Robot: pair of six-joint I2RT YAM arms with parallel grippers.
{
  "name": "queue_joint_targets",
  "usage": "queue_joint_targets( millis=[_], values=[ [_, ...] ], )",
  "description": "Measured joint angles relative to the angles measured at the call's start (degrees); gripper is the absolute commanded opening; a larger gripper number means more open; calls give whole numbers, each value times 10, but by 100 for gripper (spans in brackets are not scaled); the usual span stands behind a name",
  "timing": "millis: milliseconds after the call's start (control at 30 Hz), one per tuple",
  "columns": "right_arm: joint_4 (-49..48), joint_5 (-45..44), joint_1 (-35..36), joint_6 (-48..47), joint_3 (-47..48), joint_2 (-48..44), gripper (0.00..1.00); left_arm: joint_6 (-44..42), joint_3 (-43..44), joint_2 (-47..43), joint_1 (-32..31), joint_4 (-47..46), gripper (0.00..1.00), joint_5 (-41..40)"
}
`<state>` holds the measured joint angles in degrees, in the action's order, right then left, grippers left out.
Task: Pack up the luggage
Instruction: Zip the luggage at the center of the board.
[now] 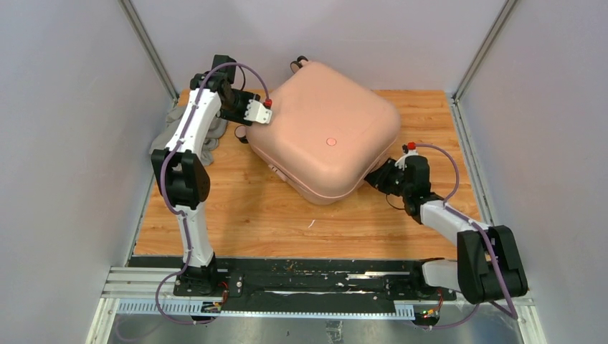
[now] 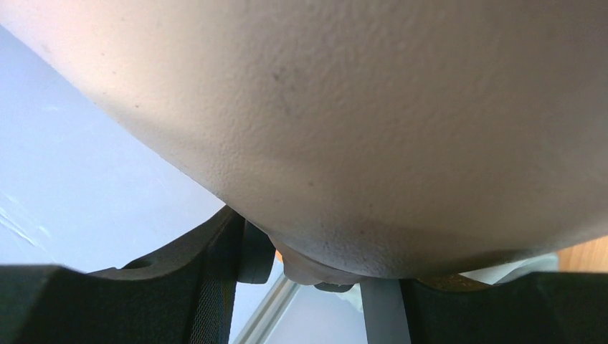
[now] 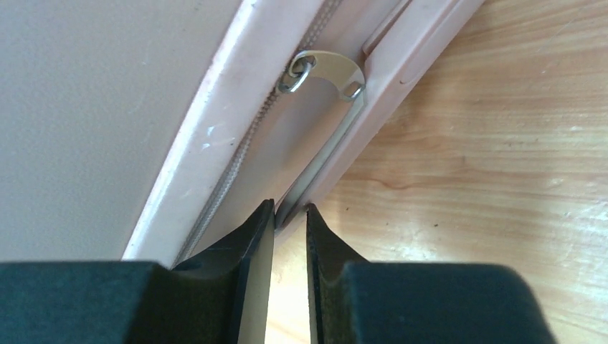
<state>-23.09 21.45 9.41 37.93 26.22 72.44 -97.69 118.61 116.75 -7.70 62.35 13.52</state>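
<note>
Pink hard-shell luggage [image 1: 323,136] is lying shut and flat toward the back of the table [image 1: 251,215], turned a bit diagonal, wheels [image 1: 300,64] pointing at the rear wall and the little round dot [image 1: 330,142] facing up; both arms are right on it. Left gripper [image 1: 259,118] is up against the far-left corner; from its wrist cam the shell fills nearly the whole view and bulges down between the two fingers [image 2: 107,301], which are about half open with the corner pinched. Right gripper [image 3: 290,211] is low at the near-right edge by the zip seam; its jaws are squeezed to a thin slit with the end of the pale zipper pull [image 3: 323,72] caught at the tips. Surface is orange-ish wood grain; a grey cloth [image 1: 171,122] sits bunched at the left edge behind the left arm; plain pale walls [image 1: 72,107] box it all in, with a metal rail [image 1: 287,301] along the front.
</note>
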Motion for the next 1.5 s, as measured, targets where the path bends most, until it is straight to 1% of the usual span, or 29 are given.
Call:
queue_joint_targets(
  millis=[100, 167, 233, 267, 300, 367, 500, 567, 700, 800, 867, 967, 1067, 1233, 1367, 1500],
  values=[
    [34, -10, 16, -7, 0, -27, 35, -9, 0, 0, 3, -2, 0, -3],
    [72, -2, 22, -19, 0, -56, 50, -14, 0, 0, 4, -2, 0, -4],
    [143, 13, 37, -43, -5, -104, 59, -14, 0, 0, 4, -4, 0, -5],
    [175, 12, 40, -56, -6, -129, 83, -15, 0, 0, 4, -5, 0, -7],
    [198, 5, 41, -66, -7, -151, 92, -17, 0, 0, 4, -5, 0, -7],
    [224, -21, 41, -85, -10, -193, 99, -19, 0, 0, 4, -5, 0, -7],
    [236, -82, 38, -115, -10, -231, 100, -19, 1, 0, 4, -5, 0, -7],
    [245, -110, 29, -120, -3, -227, 100, -19, 2, 0, 4, -6, 0, -6],
    [239, -134, 7, -120, 19, -194, 99, -4, 10, 0, 4, -4, 0, -6],
    [212, -140, 0, -120, 24, -162, 86, 22, 42, 5, 5, 2, 0, -1],
    [191, -136, -6, -122, 26, -132, 80, 44, 64, 9, 9, -9, 0, 8],
    [158, -124, -16, -126, 35, -91, 75, 66, 66, 9, 13, -27, 0, 25],
    [104, -102, -21, -134, 45, -57, 71, 80, 48, 9, 15, -45, 0, 40],
    [16, -30, -52, -141, 58, 3, 64, 102, -1, 7, 15, -70, 0, 54],
    [-30, 58, -108, -139, 71, 56, 63, 107, -25, 3, 15, -76, 0, 55],
    [-106, 146, -179, -104, 79, 108, 63, 107, -30, -2, 14, -79, 0, 56]
  ],
)
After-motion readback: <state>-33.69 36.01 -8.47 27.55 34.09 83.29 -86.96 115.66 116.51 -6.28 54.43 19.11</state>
